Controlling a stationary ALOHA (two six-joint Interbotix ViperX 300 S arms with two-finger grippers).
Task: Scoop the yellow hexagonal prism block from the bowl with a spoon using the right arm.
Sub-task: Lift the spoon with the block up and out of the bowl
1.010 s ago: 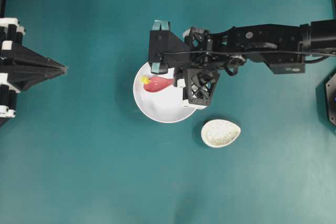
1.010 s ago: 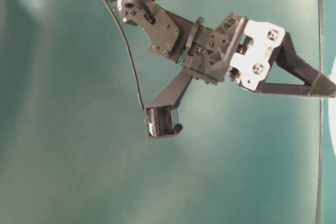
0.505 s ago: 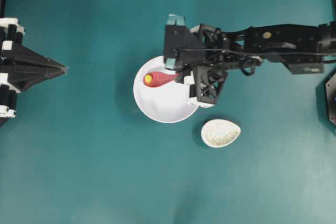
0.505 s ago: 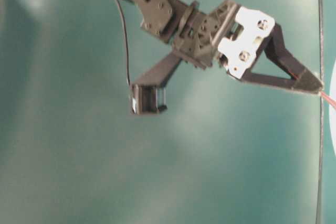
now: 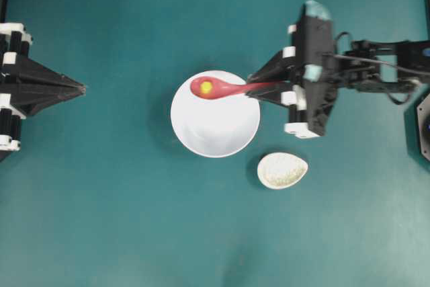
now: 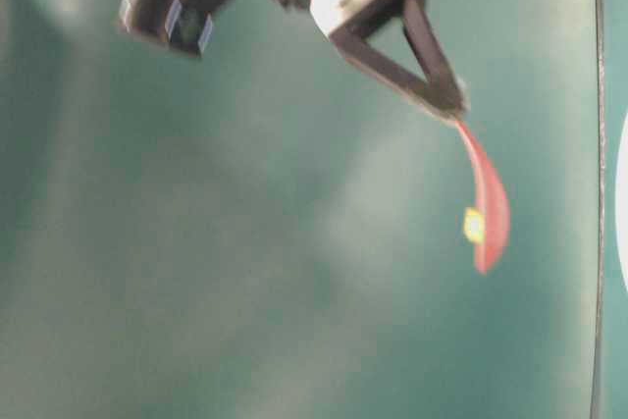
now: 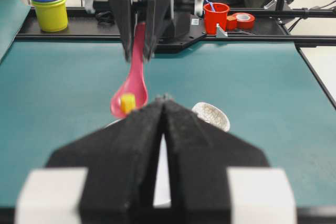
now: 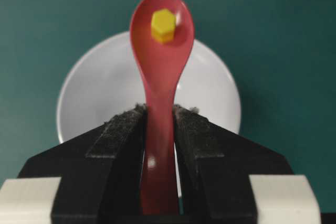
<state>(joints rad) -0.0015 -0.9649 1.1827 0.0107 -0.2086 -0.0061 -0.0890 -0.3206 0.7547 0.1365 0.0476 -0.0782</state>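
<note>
My right gripper is shut on the handle of the pink-red spoon and holds it raised above the white bowl. The yellow hexagonal prism block sits in the spoon's scoop. The right wrist view shows the block in the scoop of the spoon, the bowl below and my gripper clamped on the handle. The table-level view shows the spoon and block in the air. My left gripper is shut and empty at the left edge, also in its wrist view.
A small speckled egg-shaped spoon rest lies just right of and below the bowl. At the table's far end in the left wrist view stand a yellow cup and a red cup.
My right gripper has lifted and drawn back to the right with the spoon. The yellow block went from the bowl beside the spoon tip into the scoop and rose with it.
</note>
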